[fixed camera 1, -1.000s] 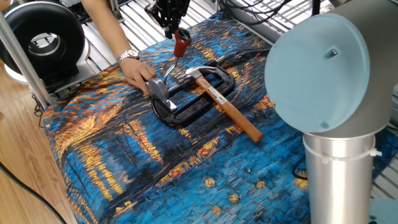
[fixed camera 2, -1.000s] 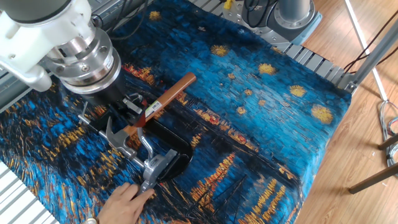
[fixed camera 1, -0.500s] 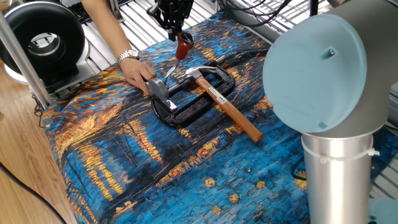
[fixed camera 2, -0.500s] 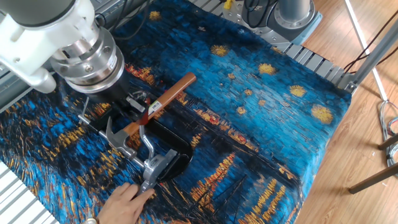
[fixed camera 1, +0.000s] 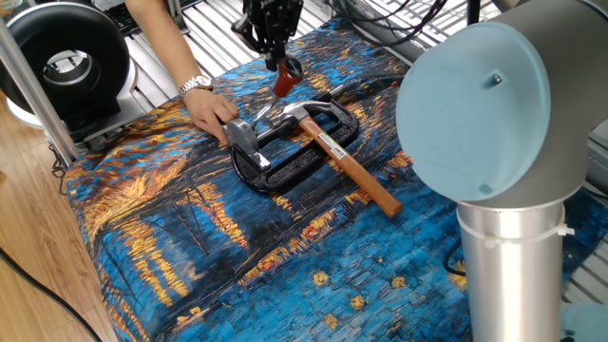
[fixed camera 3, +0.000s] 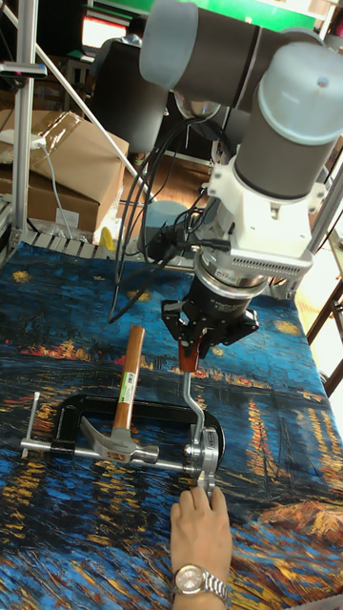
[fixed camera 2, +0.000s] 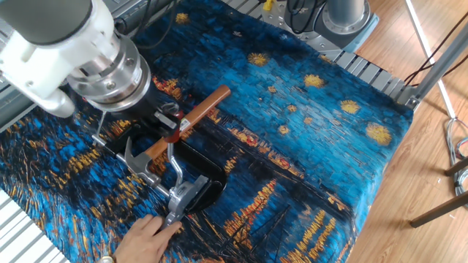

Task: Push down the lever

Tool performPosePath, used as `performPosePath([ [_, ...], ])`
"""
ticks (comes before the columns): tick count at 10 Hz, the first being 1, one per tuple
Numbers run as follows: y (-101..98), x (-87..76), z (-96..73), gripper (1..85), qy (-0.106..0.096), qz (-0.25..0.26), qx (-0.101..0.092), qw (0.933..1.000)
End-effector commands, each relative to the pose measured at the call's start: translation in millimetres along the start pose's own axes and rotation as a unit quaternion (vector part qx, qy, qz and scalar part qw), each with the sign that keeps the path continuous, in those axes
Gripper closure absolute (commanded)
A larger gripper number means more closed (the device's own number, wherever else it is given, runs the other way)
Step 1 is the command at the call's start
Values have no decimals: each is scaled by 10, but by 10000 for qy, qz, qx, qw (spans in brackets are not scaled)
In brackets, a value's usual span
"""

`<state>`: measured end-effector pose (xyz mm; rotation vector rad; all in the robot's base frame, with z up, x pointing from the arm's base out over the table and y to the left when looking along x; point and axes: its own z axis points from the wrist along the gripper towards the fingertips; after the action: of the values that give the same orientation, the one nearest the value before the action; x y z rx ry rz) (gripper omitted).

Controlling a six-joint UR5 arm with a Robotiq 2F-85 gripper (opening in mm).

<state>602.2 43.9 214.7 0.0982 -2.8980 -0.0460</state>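
A UR5 arm's gripper (fixed camera 3: 197, 355) hangs over the dark red tip of the lever (fixed camera 3: 193, 400), its black fingers (fixed camera 1: 273, 43) set close around that rubbery end; from these angles it is not possible to tell whether the fingers actually clamp the tip or merely press against it. The lever's thin silver rod rises at a slant from a silver bracket (fixed camera 1: 244, 139) at the end of a black C-clamp (fixed camera 1: 296, 152), which lies in the middle of a table covered by a blue and orange painted cloth (fixed camera 1: 237, 237), toward the cloth's far edge in one fixed view. A person's hand (fixed camera 3: 201, 529), a silver watch (fixed camera 1: 197, 85) on the wrist, rests on the cloth with its fingertips touching the bracket, on the side away from the lever's tip. A hammer (fixed camera 1: 334, 152) with a wooden handle and steel head lies flat across the black clamp, its head just beside the rod and its handle running out toward the cloth's edge nearest the robot's pale blue and silver column (fixed camera 1: 503, 228). In the tall fixed view a long silver bar (fixed camera 3: 90, 456) crosses the near side of the clamp. Beyond the cloth, a round black fan-like unit (fixed camera 1: 65, 59) stands at the table's corner on slatted metal, and cardboard boxes (fixed camera 3: 67, 167) sit behind the table.
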Motion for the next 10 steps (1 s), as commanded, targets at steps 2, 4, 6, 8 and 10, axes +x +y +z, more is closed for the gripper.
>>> performPosePath([
  [2,62,147,201,613,305,-224,-102,9992],
  [4,85,225,240,607,457,-241,-123,9986],
  [6,170,288,263,607,543,-190,-309,9979],
  [8,103,317,360,610,548,-198,-136,9982],
  [10,-43,355,413,703,602,-248,181,9977],
])
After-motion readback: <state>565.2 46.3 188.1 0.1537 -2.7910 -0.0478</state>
